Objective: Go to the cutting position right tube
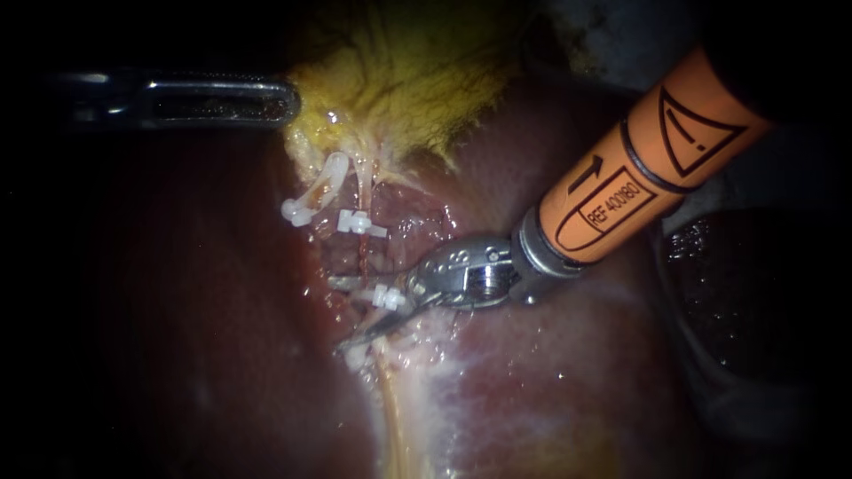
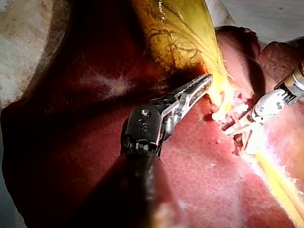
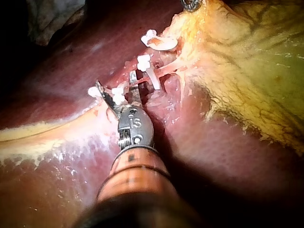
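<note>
The thin reddish right tube (image 1: 363,257) runs down from the yellow gallbladder (image 1: 399,80) over the liver (image 1: 550,390). It carries a white clip above (image 1: 360,223) and another below (image 1: 383,297). My right instrument (image 1: 383,312) comes in on an orange shaft, its blades open on either side of the tube by the lower clip (image 3: 117,95). The right wrist view shows the same, the right instrument (image 3: 115,84) astride the tube. My left instrument (image 1: 288,102) is shut on the gallbladder's edge, and the left wrist view shows the left instrument (image 2: 202,84) there too.
A pale tube stub with a clip (image 1: 302,211) lies to the left of the right tube. A yellowish band (image 1: 395,417) runs down the liver below the clips. A dark lobe (image 1: 737,284) lies at the right.
</note>
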Tool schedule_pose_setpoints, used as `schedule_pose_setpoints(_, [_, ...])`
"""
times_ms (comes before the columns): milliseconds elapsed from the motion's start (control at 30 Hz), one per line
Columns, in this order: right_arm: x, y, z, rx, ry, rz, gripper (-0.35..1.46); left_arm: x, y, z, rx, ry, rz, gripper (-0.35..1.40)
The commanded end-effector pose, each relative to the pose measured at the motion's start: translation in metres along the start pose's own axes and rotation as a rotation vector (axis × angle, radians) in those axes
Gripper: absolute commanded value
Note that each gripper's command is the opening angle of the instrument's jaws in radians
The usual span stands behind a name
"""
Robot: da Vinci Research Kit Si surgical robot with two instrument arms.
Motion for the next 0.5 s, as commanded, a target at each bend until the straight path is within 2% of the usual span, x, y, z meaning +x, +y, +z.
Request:
schedule_pose_setpoints(33, [0.0001,0.0,-0.0001,0.001,0.005,0.0,1.14,0.0,0.0,0.0,0.0,0.0,0.0,-0.35])
schedule_pose_setpoints(200, [0.0009,0.0006,-0.0009,-0.001,0.014,0.006,1.14,0.0,0.0,0.0,0.0,0.0,0.0,-0.35])
schedule_pose_setpoints(333, [0.0017,0.0015,-0.0022,-0.014,0.031,0.014,1.14,0.0,0.0,-0.0001,0.001,0.0,0.0,-0.35])
schedule_pose_setpoints(500, [0.0023,0.0026,-0.0033,-0.009,0.069,0.028,1.14,0.0,0.0,-0.0001,0.0,0.0,0.0,-0.35])
